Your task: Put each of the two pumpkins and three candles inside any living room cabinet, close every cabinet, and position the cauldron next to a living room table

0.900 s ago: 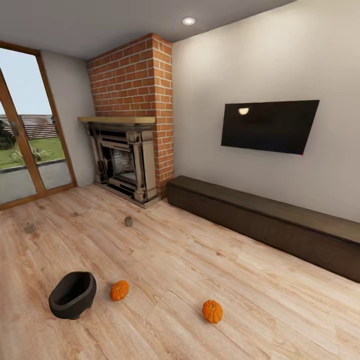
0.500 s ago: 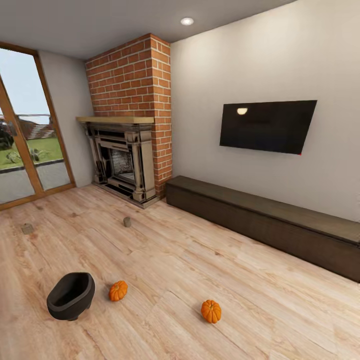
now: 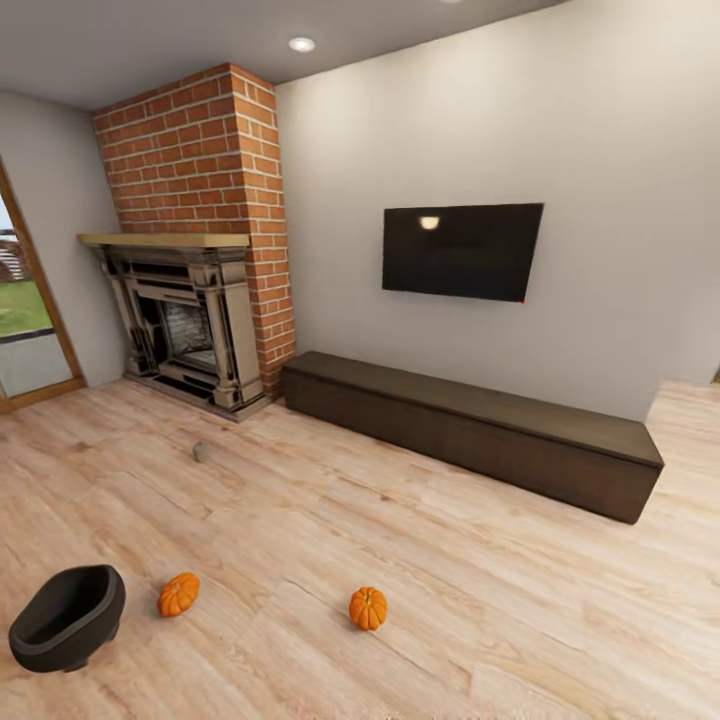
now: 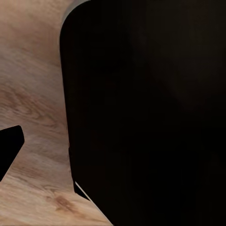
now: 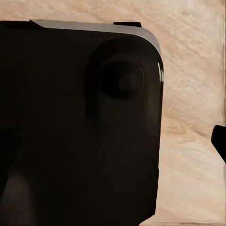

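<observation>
In the head view, two orange pumpkins lie on the wooden floor, one [image 3: 179, 594] beside the black cauldron [image 3: 65, 618] at the lower left and one [image 3: 367, 608] further right. A small beige candle [image 3: 201, 452] stands on the floor in front of the fireplace. The long dark brown cabinet [image 3: 470, 430] runs along the far wall under the TV, with its fronts shut. Each wrist view has a dark robot body part over wood floor, with a black tip at the picture's edge [image 4: 9, 146] [image 5: 219, 140]; whether the grippers are open or shut is hidden.
A brick chimney with a stone-coloured fireplace [image 3: 185, 330] stands at the back left. A black TV [image 3: 462, 250] hangs on the wall. A glass door [image 3: 25, 330] is at the far left edge. Open floor lies between the pumpkins and the cabinet.
The head camera has turned right, so the whole picture has shifted left. The cabinet's right end has come into view; a second candle near the door has left it. Nothing on the floor moved.
</observation>
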Tool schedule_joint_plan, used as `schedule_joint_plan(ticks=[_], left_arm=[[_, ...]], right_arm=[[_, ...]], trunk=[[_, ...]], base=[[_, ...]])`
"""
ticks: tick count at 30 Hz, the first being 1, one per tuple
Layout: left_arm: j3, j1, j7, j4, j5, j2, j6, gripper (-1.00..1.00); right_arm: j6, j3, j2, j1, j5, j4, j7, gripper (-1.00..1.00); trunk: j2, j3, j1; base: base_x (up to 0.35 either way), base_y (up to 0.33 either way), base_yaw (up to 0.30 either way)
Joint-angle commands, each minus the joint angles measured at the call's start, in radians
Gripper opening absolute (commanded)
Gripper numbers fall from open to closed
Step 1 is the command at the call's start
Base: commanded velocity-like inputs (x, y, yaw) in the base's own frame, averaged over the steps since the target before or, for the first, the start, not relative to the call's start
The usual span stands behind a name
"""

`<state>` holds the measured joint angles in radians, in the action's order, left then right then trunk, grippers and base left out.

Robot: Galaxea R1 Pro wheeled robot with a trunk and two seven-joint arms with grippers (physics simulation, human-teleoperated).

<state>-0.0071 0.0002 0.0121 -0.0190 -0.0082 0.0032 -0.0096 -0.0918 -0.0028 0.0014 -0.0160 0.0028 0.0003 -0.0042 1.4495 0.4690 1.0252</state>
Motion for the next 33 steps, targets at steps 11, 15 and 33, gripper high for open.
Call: schedule_joint_plan(ticks=[11,15,33], left_arm=[[-0.001,0.000,0.001,-0.001,-0.002,-0.003,-0.003,1.00],[-0.002,0.001,0.000,-0.002,-0.002,-0.007,-0.022,1.00],[-0.003,0.000,0.000,-0.001,-0.004,-0.009,-0.068,1.00]], right_arm=[[-0.003,0.000,0.000,-0.001,0.000,0.001,0.000,1.00],[-0.003,0.000,0.000,-0.001,0.000,0.001,0.001,1.00],[-0.008,0.000,0.000,-0.001,0.000,0.001,0.001,1.00]], trunk=[[0.001,0.001,0.000],[0.001,0.001,0.000],[0.001,0.001,0.000]], base=[[-0.050,-0.267,-0.275],[-0.002,-0.268,-0.275],[0.000,-0.040,-0.284]])
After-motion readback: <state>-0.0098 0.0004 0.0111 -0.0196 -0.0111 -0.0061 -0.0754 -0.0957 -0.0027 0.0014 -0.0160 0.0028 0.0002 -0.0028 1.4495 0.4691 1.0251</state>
